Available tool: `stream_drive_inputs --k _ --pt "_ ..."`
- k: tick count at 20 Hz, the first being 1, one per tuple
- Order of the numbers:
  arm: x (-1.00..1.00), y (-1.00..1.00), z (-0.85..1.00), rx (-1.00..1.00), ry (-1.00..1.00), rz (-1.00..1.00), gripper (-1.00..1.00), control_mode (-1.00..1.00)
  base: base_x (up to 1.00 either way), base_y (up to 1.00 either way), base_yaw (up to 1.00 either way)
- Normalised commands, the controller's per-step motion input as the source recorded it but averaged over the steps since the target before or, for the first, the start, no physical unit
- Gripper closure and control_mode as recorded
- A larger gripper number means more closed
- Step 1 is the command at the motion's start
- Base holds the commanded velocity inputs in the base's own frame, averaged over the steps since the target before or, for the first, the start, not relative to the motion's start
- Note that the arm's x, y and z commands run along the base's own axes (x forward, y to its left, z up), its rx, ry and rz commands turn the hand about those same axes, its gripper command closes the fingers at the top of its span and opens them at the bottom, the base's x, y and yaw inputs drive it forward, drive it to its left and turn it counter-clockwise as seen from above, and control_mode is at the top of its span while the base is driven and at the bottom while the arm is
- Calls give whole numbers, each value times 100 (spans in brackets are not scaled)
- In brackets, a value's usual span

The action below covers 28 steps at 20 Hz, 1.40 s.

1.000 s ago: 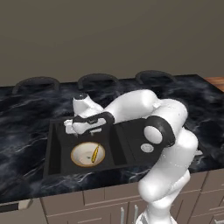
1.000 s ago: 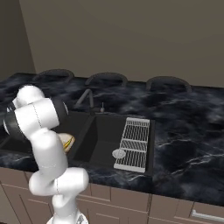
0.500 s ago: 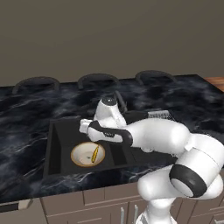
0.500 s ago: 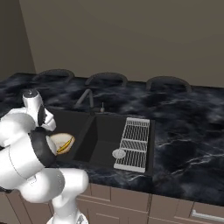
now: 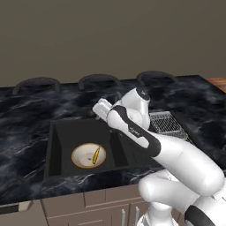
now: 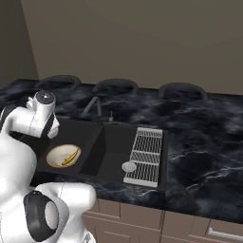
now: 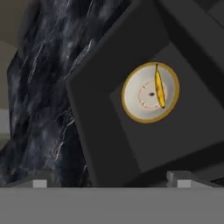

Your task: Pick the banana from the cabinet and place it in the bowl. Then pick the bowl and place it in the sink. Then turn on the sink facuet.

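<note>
Gripper hangs above the sink, fingers spread wide with nothing between them, touching nothing. Bowl sits on the floor of the sink's left basin, nearer its front wall, with the banana lying inside it toward the right rim; same in the right base view: bowl, banana. Faucet stands at the sink's back edge, drain rack over the sink's right end.
</note>
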Motion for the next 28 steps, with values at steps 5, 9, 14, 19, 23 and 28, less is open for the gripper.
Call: stream_drive_inputs --k 5,9,14,19,23,28 --pt "0 -96 86 56 0 -29 -100 -100 0 0 0" --pt "1 -100 50 57 0 -28 -100 -100 0 0 0" --pt "4 -97 4 55 8 -34 -100 -100 0 0 0" --pt "56 -65 -26 54 21 -30 -100 -100 0 0 0" --pt "98 -55 -38 55 28 -17 -100 -100 0 0 0" --pt "96 -40 -54 44 22 -2 -100 -100 0 0 0"
